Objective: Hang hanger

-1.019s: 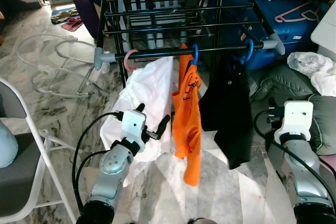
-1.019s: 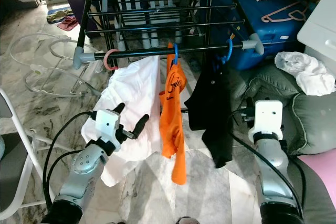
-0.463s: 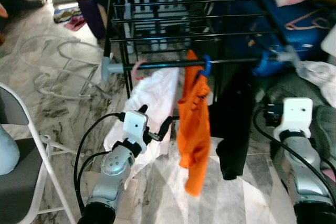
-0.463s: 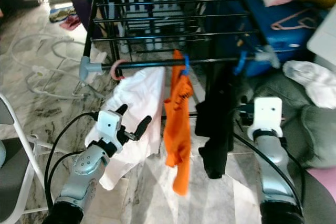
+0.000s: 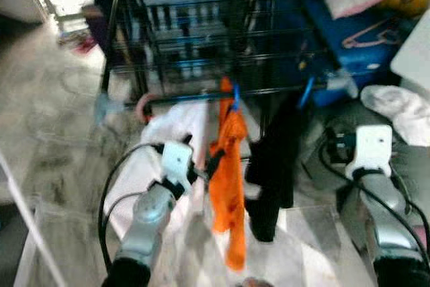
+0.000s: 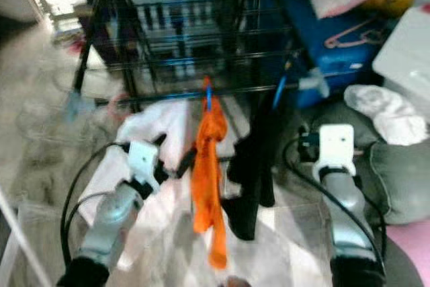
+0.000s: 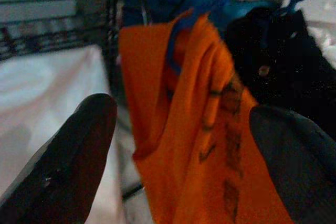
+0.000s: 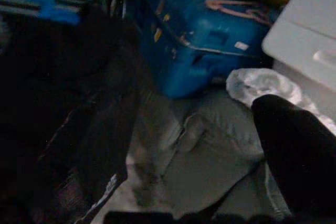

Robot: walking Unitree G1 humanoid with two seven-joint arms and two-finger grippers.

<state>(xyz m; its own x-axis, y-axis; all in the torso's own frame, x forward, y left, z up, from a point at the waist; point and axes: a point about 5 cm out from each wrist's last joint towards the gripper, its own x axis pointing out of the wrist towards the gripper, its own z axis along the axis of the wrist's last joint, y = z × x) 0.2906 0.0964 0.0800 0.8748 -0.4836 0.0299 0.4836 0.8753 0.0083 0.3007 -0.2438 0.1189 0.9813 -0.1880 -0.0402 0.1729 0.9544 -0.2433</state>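
While the head views are blurred, the drying rack (image 5: 201, 31) shows an orange shirt (image 5: 227, 166) hanging from a blue hanger (image 5: 234, 102) on its front rail, between a white garment (image 5: 176, 126) on a pink hanger (image 5: 142, 107) and a black garment (image 5: 272, 166). The left gripper (image 7: 181, 145) is raised just beside the orange shirt, its jaws wide and empty (the shirt shows between the two fingers). The right gripper (image 8: 194, 145) also has its jaws wide and empty, near the black garment, with a blue suitcase (image 8: 194, 40) and grey cushion (image 8: 220, 145) beyond.

Left gripper (image 7: 178, 156), right gripper (image 8: 194, 145): fingers apart
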